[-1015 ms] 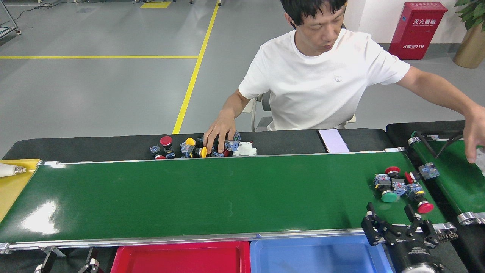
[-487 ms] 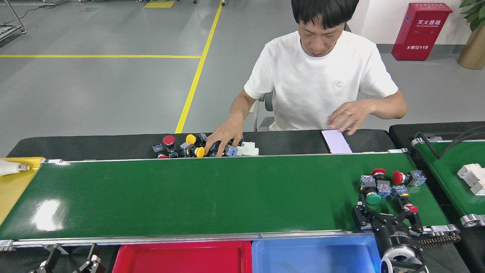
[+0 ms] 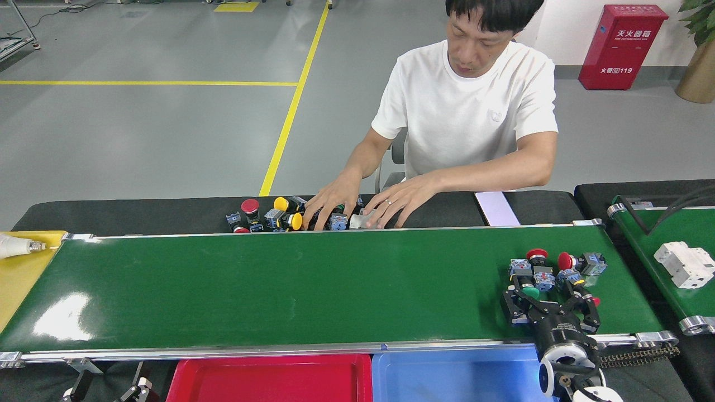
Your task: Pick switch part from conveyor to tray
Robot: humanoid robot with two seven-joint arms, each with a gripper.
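my right end effector is spread open, holding nothing, around bunched switch parts at 4 o'clock on the conveyor; closing may pinch two.

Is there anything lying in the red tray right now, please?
No, the red tray shows only bare red floor; the switch parts sit on the conveyor.

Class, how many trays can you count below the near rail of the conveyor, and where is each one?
2. The red tray sits below the near rail toward the middle; the blue tray is right beside it, by the right gripper. Both are cut off by the frame's bottom edge.
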